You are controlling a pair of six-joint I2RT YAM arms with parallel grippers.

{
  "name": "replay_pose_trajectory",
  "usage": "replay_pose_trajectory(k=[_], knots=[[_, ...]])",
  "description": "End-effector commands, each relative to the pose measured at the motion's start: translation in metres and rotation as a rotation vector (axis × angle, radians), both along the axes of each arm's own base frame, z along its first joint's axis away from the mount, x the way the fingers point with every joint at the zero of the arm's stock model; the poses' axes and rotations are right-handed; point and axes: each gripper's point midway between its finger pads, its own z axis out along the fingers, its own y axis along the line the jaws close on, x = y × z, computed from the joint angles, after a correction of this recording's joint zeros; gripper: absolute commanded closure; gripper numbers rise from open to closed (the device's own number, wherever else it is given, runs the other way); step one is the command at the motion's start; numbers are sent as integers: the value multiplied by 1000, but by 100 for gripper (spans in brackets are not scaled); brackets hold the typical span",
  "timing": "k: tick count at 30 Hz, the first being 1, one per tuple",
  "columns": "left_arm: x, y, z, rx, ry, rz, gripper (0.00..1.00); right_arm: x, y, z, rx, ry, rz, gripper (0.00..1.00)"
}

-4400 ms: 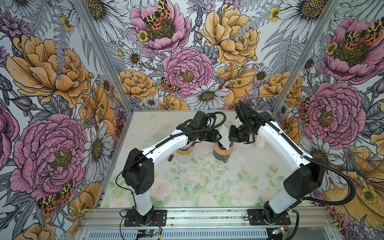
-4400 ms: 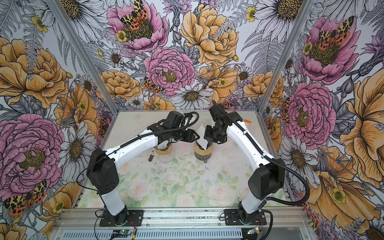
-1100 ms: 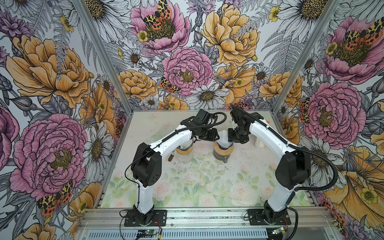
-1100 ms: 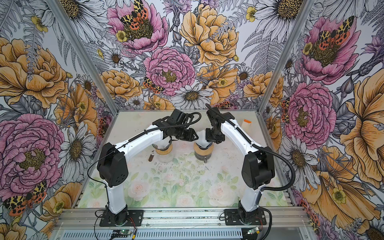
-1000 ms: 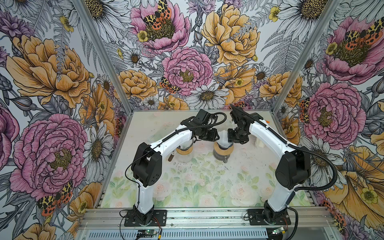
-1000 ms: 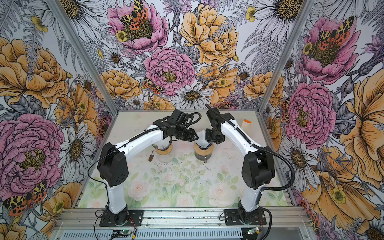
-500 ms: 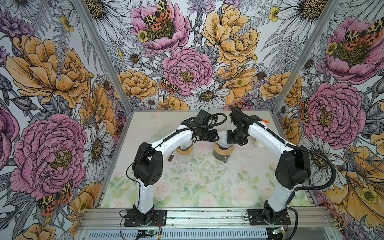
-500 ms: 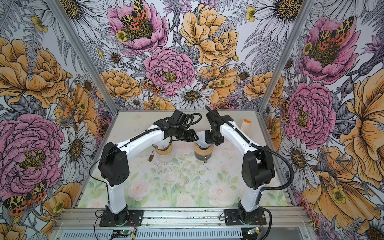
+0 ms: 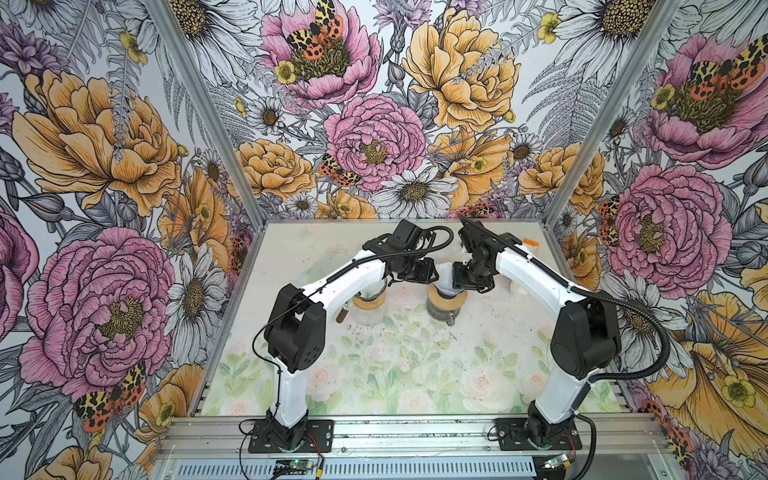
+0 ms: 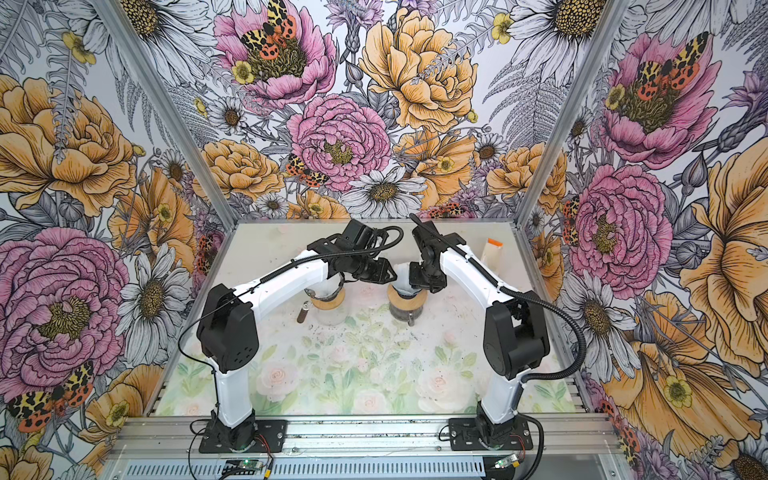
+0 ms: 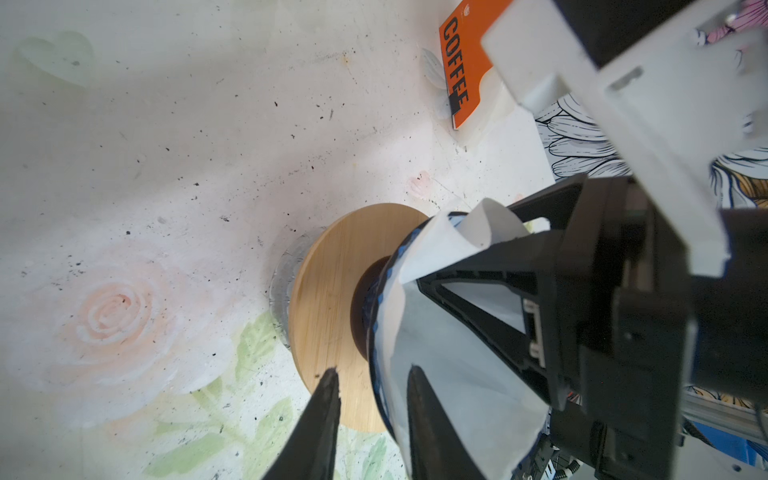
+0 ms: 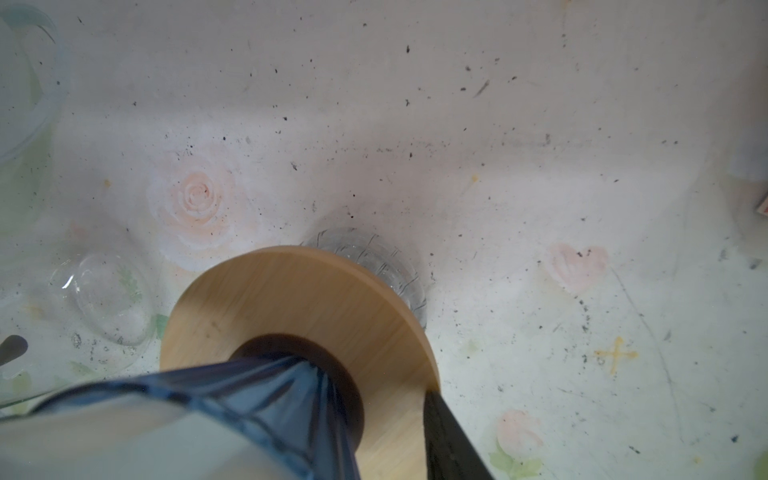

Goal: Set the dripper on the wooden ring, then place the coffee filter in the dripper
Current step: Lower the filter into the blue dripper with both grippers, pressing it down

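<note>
Coffee filter (image 11: 453, 374) in the dripper (image 12: 266, 397), grippers not yet clear.
Left gripper (image 11: 372, 374) narrow, straddling the left rim, outer jaw clear of the glass; right gripper (image 9: 459, 284) at the right rim, grip cannot be told. Likely left: settle, release.

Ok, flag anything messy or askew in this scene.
The coffee filter sits crumpled in the blue dripper, with one edge curled over rather than lying flat. Dark specks, like spilled grounds, are scattered across the table.
</note>
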Motion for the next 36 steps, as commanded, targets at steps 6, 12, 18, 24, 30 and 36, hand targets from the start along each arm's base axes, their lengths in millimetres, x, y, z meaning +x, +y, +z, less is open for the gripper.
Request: replay_pose_trajectory(k=[6, 12, 18, 24, 30, 36], knots=[[4, 3, 0, 12, -12, 2, 70, 8, 0, 46, 47, -132, 2, 60], [4, 3, 0, 12, -13, 2, 70, 8, -14, 48, 14, -146, -45, 59], [2, 3, 1, 13, -15, 0, 70, 5, -22, 31, -4, -101, -65, 60], [2, 3, -1, 17, -12, 3, 70, 4, -23, 22, -11, -77, -61, 59], [2, 4, -6, 24, -4, 3, 70, 4, -19, 16, 2, -58, -52, 60], [3, 4, -3, 20, -8, 4, 69, 4, -19, 17, 3, -60, -49, 59]])
